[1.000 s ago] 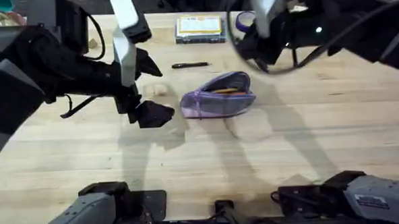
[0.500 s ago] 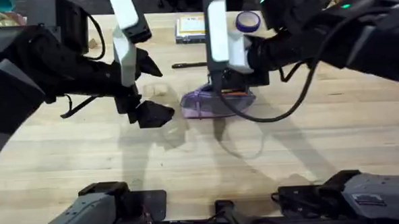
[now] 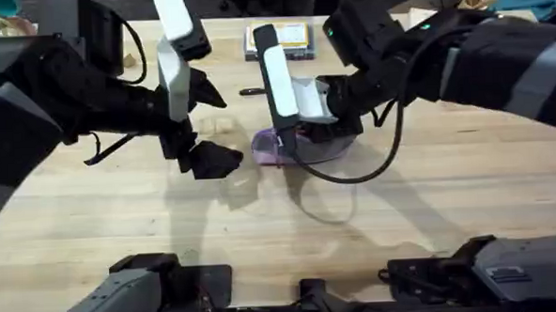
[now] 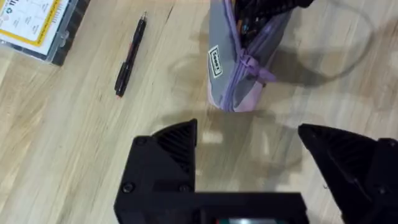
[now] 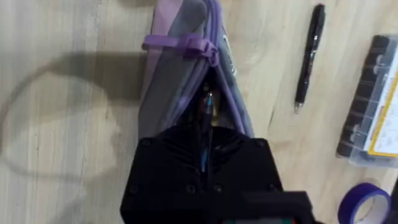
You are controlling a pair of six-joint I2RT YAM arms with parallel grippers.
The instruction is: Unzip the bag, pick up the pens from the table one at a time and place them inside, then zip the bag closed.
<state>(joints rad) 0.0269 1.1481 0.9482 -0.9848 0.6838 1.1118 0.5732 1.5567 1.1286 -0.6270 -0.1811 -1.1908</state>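
Bag (image 5: 186,81) gapes beneath right pincer (image 5: 205,140); loose pen (image 4: 130,56) alongside.

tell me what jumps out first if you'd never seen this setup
The right gripper sits down in the unzipped mouth of the purple bag at mid-table. Beyond the bag, one black pen lies loose on the wood. The left gripper hovers beside the bag, jaws wide apart.

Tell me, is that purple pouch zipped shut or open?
Open. The pouch gapes along its top, and the right pincer sits in the opening.
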